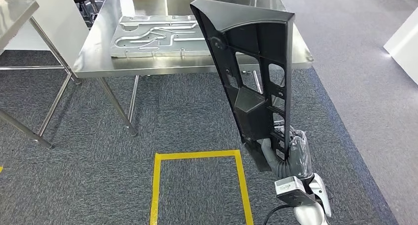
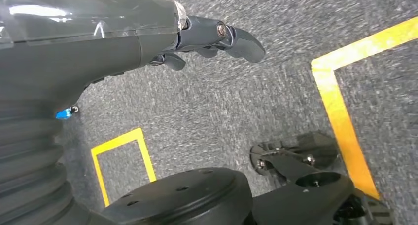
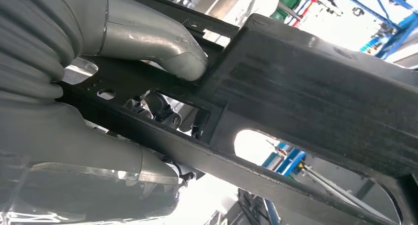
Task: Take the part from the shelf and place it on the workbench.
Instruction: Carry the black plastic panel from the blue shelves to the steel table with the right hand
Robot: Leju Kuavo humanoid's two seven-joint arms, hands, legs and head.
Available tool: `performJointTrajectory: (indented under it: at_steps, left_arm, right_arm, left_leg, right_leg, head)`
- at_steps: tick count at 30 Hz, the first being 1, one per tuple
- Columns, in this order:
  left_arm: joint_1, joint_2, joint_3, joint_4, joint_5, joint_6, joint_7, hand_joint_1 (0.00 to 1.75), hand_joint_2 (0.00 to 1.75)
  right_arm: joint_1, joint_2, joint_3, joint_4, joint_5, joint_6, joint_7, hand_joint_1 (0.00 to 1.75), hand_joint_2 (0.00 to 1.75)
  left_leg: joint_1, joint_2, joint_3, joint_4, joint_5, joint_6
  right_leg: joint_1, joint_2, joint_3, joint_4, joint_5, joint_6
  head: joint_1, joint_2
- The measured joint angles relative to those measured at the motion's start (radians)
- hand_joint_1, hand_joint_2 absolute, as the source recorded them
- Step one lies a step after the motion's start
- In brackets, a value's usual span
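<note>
Gripping the black plastic part at its narrow lower end, the right hand holds it upright in front of the robot, so that the wide upper end rises above the near edge of the steel workbench as seen from the head view. The part is a long, tapering panel with ribbed cut-outs and a raised boxy section near its middle; it is in the air, clear of the workbench and of the grey carpet below. In the right wrist view the grey thumb presses on one face of the part while darker fingers wrap the opposite side through an opening, so the hand is clamped firmly on the part. A stamped silver metal plate lies flat on the workbench, well apart from the held part. A yellow tape rectangle marks the carpet just in front of the robot, between it and the workbench. The left hand hangs over the carpet with nothing in it, its fingers curled loosely inward, near another yellow tape outline.
</note>
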Motion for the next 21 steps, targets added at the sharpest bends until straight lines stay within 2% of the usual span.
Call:
performJointTrajectory:
  at_steps: [3, 5, 6, 8, 9, 10, 11, 12, 13, 14, 15, 17, 19, 21]
  left_arm:
    - [0.0, 0.0, 0.0, 0.0, 0.0, 0.0, 0.0, 0.0, 1.75]
    - [0.0, 0.0, 0.0, 0.0, -0.001, 0.0, 0.0, 0.0, 1.75]
    - [-0.001, 0.0, 0.0, 0.0, 0.0, 0.0, 0.0, 0.0, 1.75]
    - [-0.001, 0.0, 0.002, 0.0, 0.004, -0.001, 0.001, 0.0, 1.75]
    - [-0.003, 0.0, 0.003, 0.0, 0.005, -0.001, 0.001, 0.0, 1.75]
    - [-0.005, 0.0, 0.004, 0.0, 0.007, -0.001, 0.002, 0.0, 1.75]
    - [-0.007, 0.0, 0.005, 0.0, 0.007, -0.001, 0.004, 0.0, 1.75]
    - [-0.008, 0.0, 0.005, 0.0, 0.006, -0.001, 0.006, 0.0, 1.75]
    - [-0.007, 0.0, 0.006, 0.0, 0.007, -0.001, 0.008, 0.0, 1.75]
    - [-0.005, 0.0, 0.007, 0.0, 0.007, 0.0, 0.01, 0.0, 1.75]
    - [-0.004, 0.001, 0.008, 0.0, 0.008, 0.0, 0.011, 0.0, 1.75]
    - [-0.003, 0.001, 0.011, 0.0, 0.01, 0.0, 0.012, 0.0, 1.75]
    - [-0.003, 0.0, 0.013, 0.0, 0.013, 0.0, 0.012, 0.0, 1.75]
    - [-0.003, -0.002, 0.014, 0.0, 0.015, 0.0, 0.012, 0.0, 1.75]
  right_arm:
    - [0.002, -0.002, 0.0, -0.004, 0.019, -0.009, 0.004, 1.75, 1.75]
    - [0.011, -0.004, 0.0, -0.014, 0.032, -0.021, 0.005, 1.75, 1.75]
    - [0.018, -0.005, 0.0, -0.02, 0.036, -0.027, 0.005, 1.75, 1.75]
    - [0.034, -0.006, 0.0, -0.029, 0.04, -0.036, 0.005, 1.75, 1.75]
    - [0.04, -0.006, 0.0, -0.031, 0.042, -0.037, 0.004, 1.75, 1.75]
    - [0.045, -0.006, 0.0, -0.031, 0.044, -0.038, 0.004, 1.75, 1.75]
    - [0.047, -0.006, 0.0, -0.031, 0.046, -0.037, 0.005, 1.75, 1.75]
    - [0.046, -0.006, 0.0, -0.031, 0.049, -0.036, 0.005, 1.75, 1.75]
    - [0.042, -0.007, 0.0, -0.031, 0.05, -0.034, 0.007, 1.75, 1.75]
    - [0.037, -0.007, 0.0, -0.031, 0.052, -0.031, 0.009, 1.75, 1.75]
    - [0.03, -0.008, 0.0, -0.031, 0.052, -0.027, 0.012, 1.75, 1.75]
    - [0.018, -0.009, 0.0, -0.03, 0.053, -0.02, 0.017, 1.75, 1.75]
    - [0.008, -0.012, 0.0, -0.03, 0.054, -0.017, 0.019, 1.75, 1.75]
    - [-0.001, -0.016, 0.0, -0.031, 0.054, -0.017, 0.019, 1.75, 1.75]
  left_leg:
    - [-0.002, 0.002, 0.007, -0.004, -0.014, -0.016]
    - [0.001, 0.004, 0.005, 0.019, -0.034, -0.027]
    - [0.002, 0.004, -0.013, 0.06, -0.053, -0.032]
    - [0.004, 0.004, -0.088, 0.2, -0.106, -0.037]
    - [0.004, 0.004, -0.129, 0.266, -0.123, -0.038]
    - [0.004, 0.004, -0.157, 0.303, -0.122, -0.038]
    - [0.004, 0.004, -0.166, 0.3, -0.096, -0.035]
    - [0.004, 0.004, -0.156, 0.257, -0.053, -0.031]
    - [0.002, 0.004, -0.136, 0.188, -0.001, -0.024]
    - [-0.001, 0.003, -0.114, 0.126, 0.035, -0.018]
    - [-0.005, 0.004, -0.095, 0.076, 0.054, -0.012]
    - [-0.011, 0.003, -0.079, 0.041, 0.05, -0.005]
    - [-0.007, 0.001, -0.073, 0.026, 0.05, 0.003]
    - [0.0, 0.0, -0.06, 0.01, 0.052, 0.013]
  right_leg:
    - [0.004, 0.003, 0.012, -0.023, -0.014, -0.022]
    - [0.003, 0.004, 0.021, -0.03, -0.021, -0.037]
    - [0.002, 0.003, 0.028, -0.032, -0.024, -0.043]
    - [0.003, 0.001, 0.039, -0.034, -0.034, -0.05]
    - [0.005, 0.001, 0.045, -0.033, -0.04, -0.052]
    - [0.007, 0.002, 0.053, -0.033, -0.047, -0.052]
    - [0.009, 0.004, 0.063, -0.033, -0.053, -0.053]
    - [0.01, 0.006, 0.075, -0.033, -0.061, -0.053]
    - [0.011, 0.009, 0.088, -0.034, -0.068, -0.051]
    - [0.013, 0.011, 0.098, -0.034, -0.075, -0.049]
    - [0.014, 0.013, 0.104, -0.034, -0.08, -0.044]
    - [0.014, 0.015, 0.107, -0.038, -0.085, -0.032]
    - [0.014, 0.013, 0.108, -0.041, -0.088, -0.021]
    - [0.014, 0.009, 0.09, 0.002, -0.111, -0.012]
  head:
    - [-0.001, 0.0]
    - [-0.001, 0.0]
    - [-0.001, 0.0]
    - [-0.001, 0.0]
    - [-0.001, 0.0]
    - [-0.001, 0.0]
    - [-0.001, 0.0]
    - [-0.001, 0.0]
    - [-0.001, 0.0]
    - [0.0, 0.0]
    - [0.0, 0.0]
    - [0.0, 0.0]
    - [0.0, 0.0]
    - [0.0, 0.0]
